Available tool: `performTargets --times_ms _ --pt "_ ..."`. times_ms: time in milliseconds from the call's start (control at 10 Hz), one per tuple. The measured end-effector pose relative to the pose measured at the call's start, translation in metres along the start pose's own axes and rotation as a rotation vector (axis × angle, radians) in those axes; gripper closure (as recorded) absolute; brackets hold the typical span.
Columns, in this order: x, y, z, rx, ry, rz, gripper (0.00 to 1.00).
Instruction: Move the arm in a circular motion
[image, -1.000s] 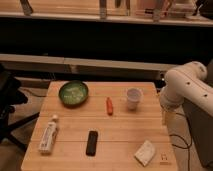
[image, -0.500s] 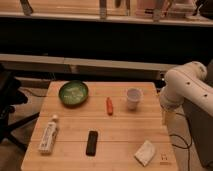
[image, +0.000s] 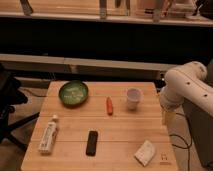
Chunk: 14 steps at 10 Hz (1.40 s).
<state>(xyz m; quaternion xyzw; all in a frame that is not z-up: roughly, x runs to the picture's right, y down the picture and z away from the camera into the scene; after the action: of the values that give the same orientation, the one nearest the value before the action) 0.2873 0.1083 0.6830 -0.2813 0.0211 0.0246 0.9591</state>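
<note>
With the arm (image: 186, 86) beside the tabletop's (image: 125, 132) right edge and its gripper (image: 168, 118) hanging there, opening impossible to tell, sweep a smooth circle clear of the cup (image: 133, 97).

pincer (image: 168, 117) hangs beside table (image: 125, 136) right edge, right of cup (image: 133, 98).

arm (image: 186, 86): white, bent beside the tabletop (image: 125, 131), right side
gripper (image: 168, 119): pale tan tip, hanging at the right edge
far row: green bowl (image: 73, 93), carrot (image: 109, 105), white cup (image: 133, 98)
near row: white tube (image: 49, 134), black remote (image: 92, 142), crumpled cloth (image: 146, 152)
</note>
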Motion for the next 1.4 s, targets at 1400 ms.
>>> performTargets --times_ms 1400 --pt "-0.05 -0.004 -0.006 0.001 0.02 -0.049 0.2"
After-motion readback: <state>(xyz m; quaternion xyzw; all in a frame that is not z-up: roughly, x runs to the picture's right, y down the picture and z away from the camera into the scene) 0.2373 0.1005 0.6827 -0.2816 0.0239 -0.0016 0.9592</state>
